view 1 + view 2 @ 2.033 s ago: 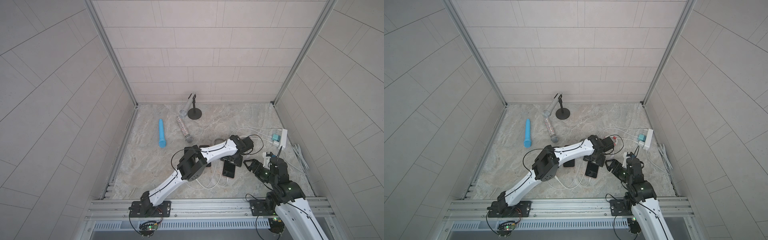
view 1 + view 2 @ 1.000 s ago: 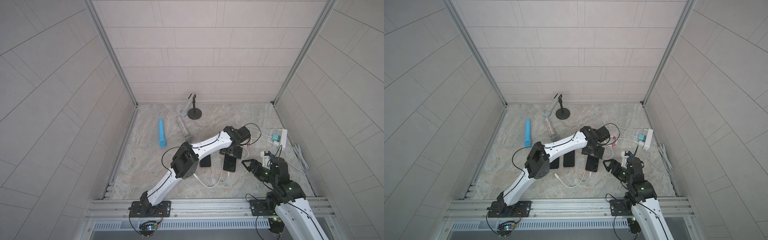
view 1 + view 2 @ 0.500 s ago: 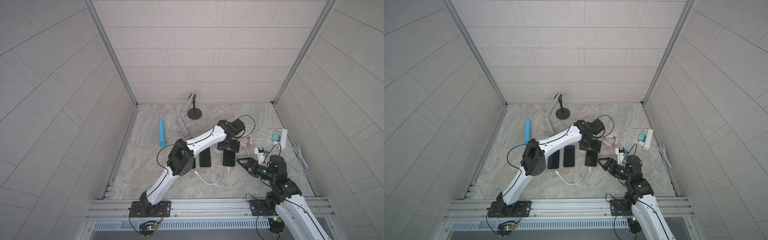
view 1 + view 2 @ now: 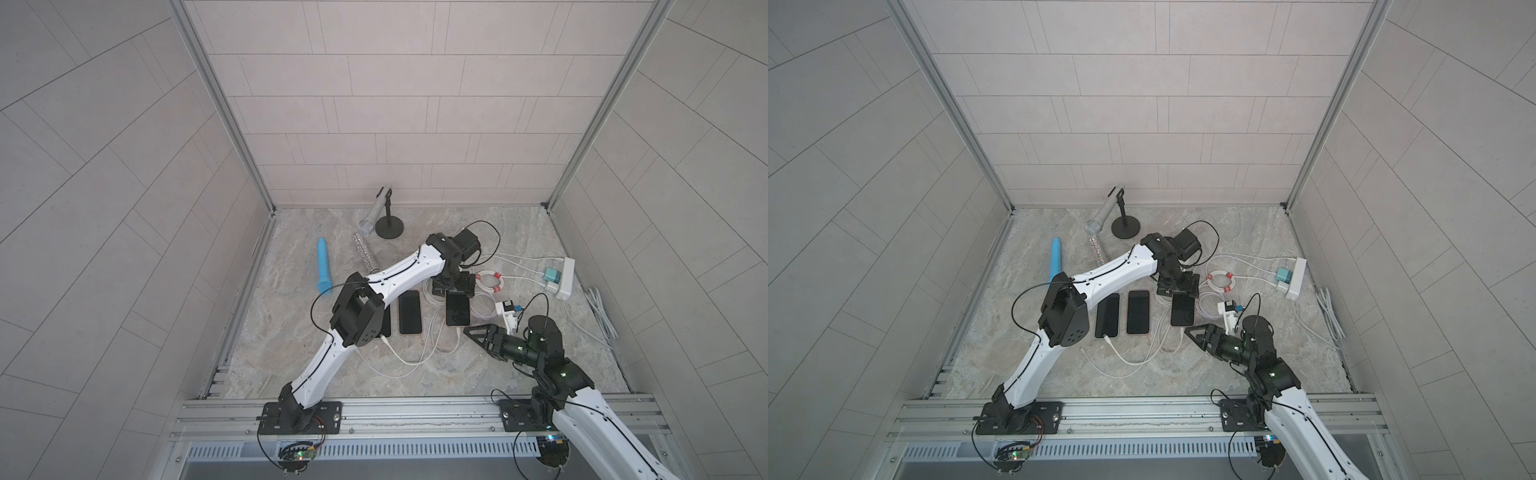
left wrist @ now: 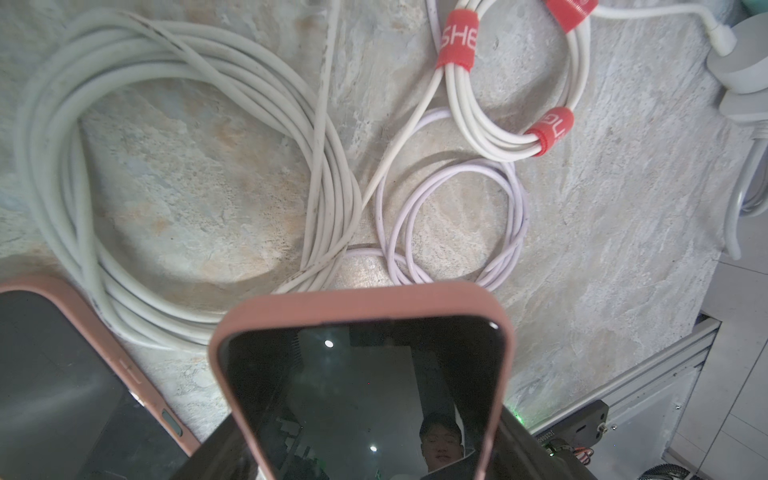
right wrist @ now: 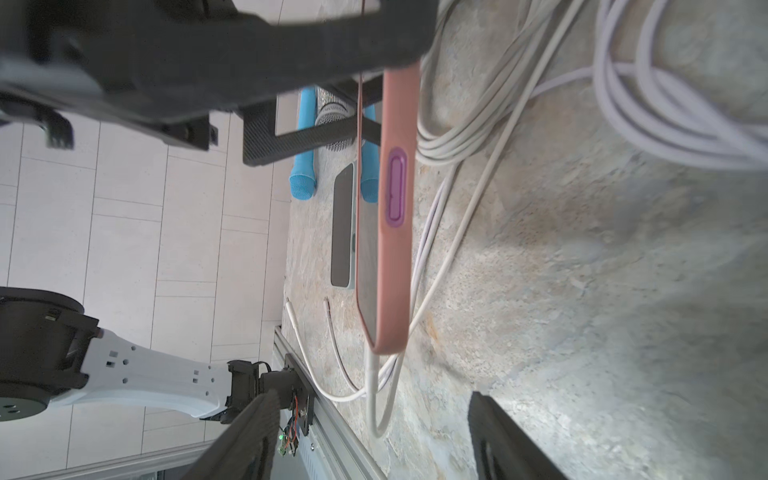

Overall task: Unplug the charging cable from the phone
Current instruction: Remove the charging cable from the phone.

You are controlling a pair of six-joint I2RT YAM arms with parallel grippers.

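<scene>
fingers of the left gripper [image 4: 452, 290] pinch the far end of the phone [image 4: 457, 308] in its pink case, toward the right side of the tabletop [image 4: 540, 365]. the white charging cable [image 6: 371, 386] is plugged into the phone's near end. right gripper [image 4: 471, 331] fingers [image 6: 245, 432] stand spread, just beside that plug, holding nothing. two more phones [image 4: 409, 311] lie to the left.

Left fingers [image 4: 453, 291] clamped; right fingers [image 4: 471, 330] spread apart.

Paired overhead views, two close wrist cameras
</scene>
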